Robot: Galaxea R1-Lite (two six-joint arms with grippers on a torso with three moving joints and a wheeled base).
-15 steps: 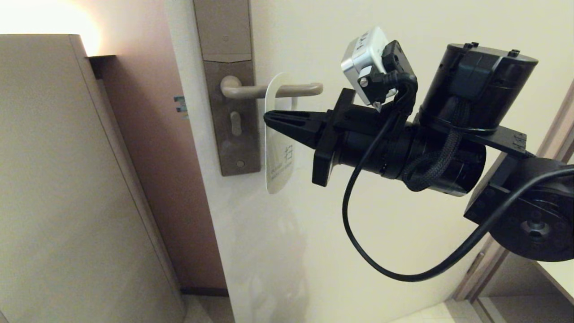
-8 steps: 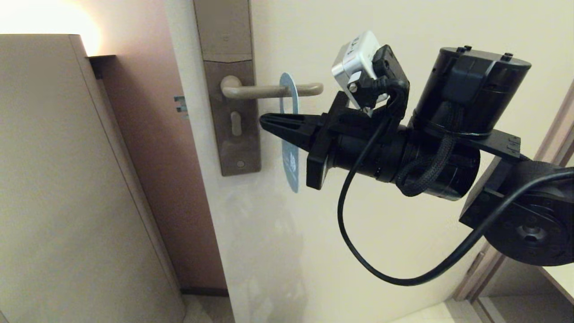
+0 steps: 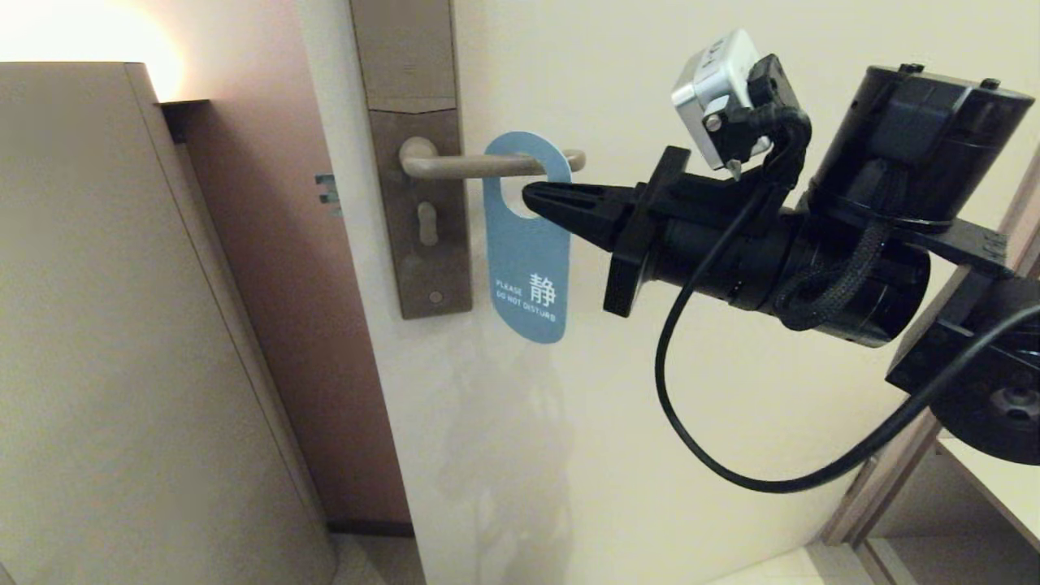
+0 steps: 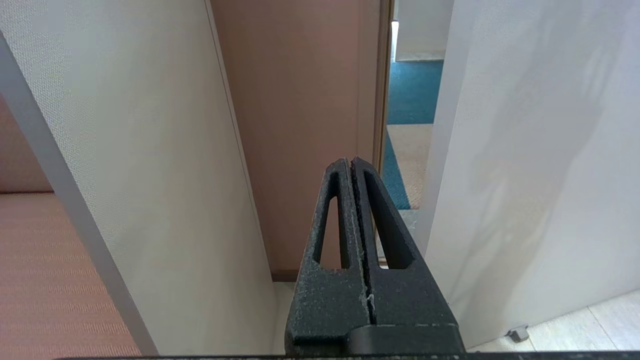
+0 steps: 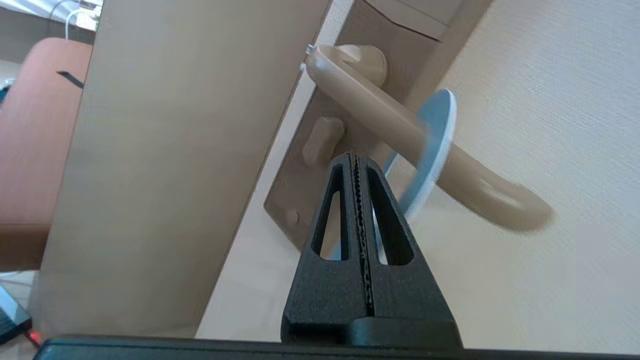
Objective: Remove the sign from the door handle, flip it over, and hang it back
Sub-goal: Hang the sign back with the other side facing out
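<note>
Since the earlier frames, the sign (image 3: 526,244) has swung from its white face, through an edge-on pose, to its blue face with the words "DO NOT DISTURB", and the right tool (image 3: 532,197) has drawn back to the right. Now the sign hangs by its round hole on the door handle (image 3: 479,165), flat near the door (image 3: 650,422). Both fingers of the right tool are pressed together and hold nothing; the tip is in front of the hole. Out of the head view, the left tool (image 4: 351,165) is also fully closed and empty. I judge the sign light, thin and rather stiff, easy to swing; the lower flat part seems the best place to pinch.
</note>
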